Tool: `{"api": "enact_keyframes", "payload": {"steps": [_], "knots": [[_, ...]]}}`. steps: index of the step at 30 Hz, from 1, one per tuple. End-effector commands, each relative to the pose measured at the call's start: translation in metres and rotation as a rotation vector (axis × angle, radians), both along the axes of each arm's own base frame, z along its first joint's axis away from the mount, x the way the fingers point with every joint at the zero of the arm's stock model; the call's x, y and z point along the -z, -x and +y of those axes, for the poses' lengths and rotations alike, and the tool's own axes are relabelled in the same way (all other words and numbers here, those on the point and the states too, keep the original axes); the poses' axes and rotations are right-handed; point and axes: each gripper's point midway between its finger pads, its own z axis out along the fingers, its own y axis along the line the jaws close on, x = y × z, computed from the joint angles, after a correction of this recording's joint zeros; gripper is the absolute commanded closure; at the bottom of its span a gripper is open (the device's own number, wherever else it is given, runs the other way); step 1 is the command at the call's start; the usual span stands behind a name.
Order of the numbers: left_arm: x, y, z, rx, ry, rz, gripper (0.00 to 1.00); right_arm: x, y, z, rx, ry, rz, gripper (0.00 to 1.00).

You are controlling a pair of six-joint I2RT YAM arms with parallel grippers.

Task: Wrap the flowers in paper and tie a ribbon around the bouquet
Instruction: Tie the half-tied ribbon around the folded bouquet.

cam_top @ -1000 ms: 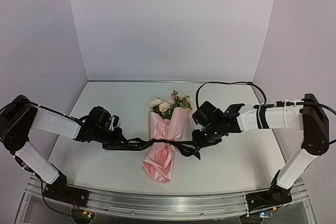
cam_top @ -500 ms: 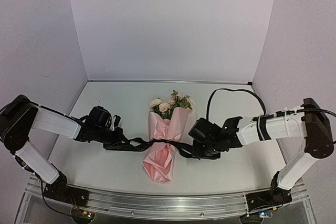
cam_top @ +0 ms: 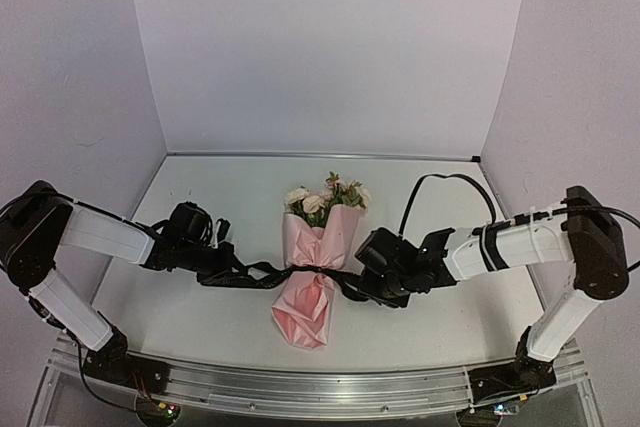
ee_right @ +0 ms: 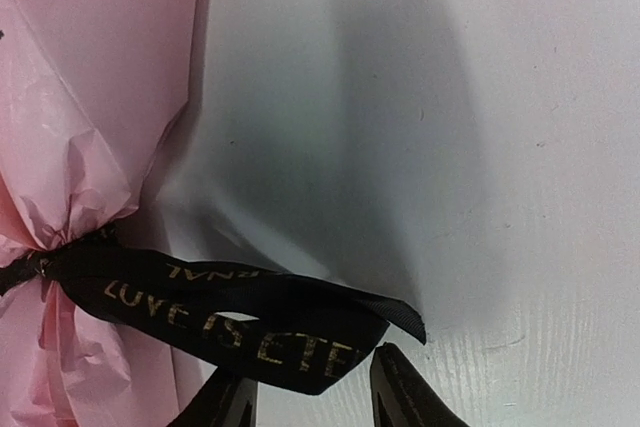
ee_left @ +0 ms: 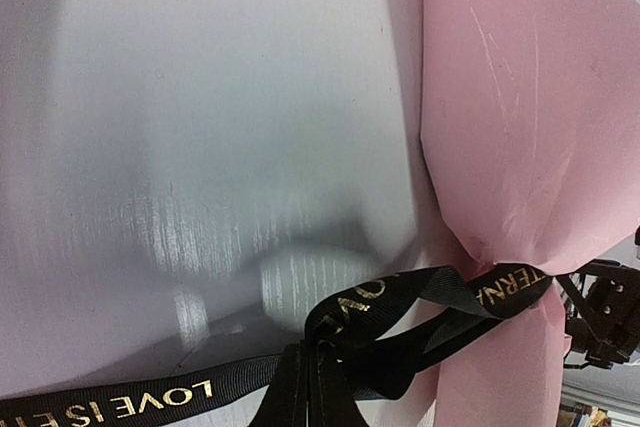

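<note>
right end effector (ee_right: pixel 308 397) astride flat lettered ribbon (ee_right: pixel 240 322), crinkled pink paper (ee_right: pixel 80 147)

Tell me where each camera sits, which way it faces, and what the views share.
Top external: above and behind the arms, looking down on the table; both arms show, bouquet between them.
Left wrist: on the left gripper, facing ribbon and pink paper; it is shut on the ribbon.
Right wrist: on the right gripper, facing the ribbon's tail; its open fingertips show.
All three share ribbon and pink paper.
</note>
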Motion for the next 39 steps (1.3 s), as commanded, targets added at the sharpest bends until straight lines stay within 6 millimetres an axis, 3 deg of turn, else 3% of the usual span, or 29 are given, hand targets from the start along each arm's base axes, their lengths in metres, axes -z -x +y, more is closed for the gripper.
{"api": "enact_keyframes", "payload": {"steps": [1, 13, 16, 20, 25, 39], "knots": [[-0.023, -0.013, -0.009, 0.012, 0.048, -0.075, 1.0, 0.013, 0.001, 0.007, 0.043, -0.013, 0.033, 0.6], [-0.026, -0.015, -0.009, 0.013, 0.045, -0.087, 1.0, 0.025, -0.012, -0.002, 0.077, 0.023, 0.05, 0.64], [-0.026, -0.016, -0.008, 0.008, 0.038, -0.089, 1.0, 0.026, -0.015, -0.003, 0.071, 0.031, 0.053, 0.76], [-0.025, -0.018, -0.004, -0.006, 0.014, -0.093, 1.0, 0.018, -0.019, -0.011, 0.046, 0.063, 0.041, 0.99], [-0.019, -0.02, 0.004, -0.032, -0.029, -0.079, 1.0, -0.002, -0.017, -0.018, -0.078, 0.171, 0.028, 1.0], [-0.019, -0.031, 0.023, -0.076, -0.051, -0.077, 1.0, -0.02, -0.019, -0.06, -0.351, 0.559, 0.0, 1.0]]}}
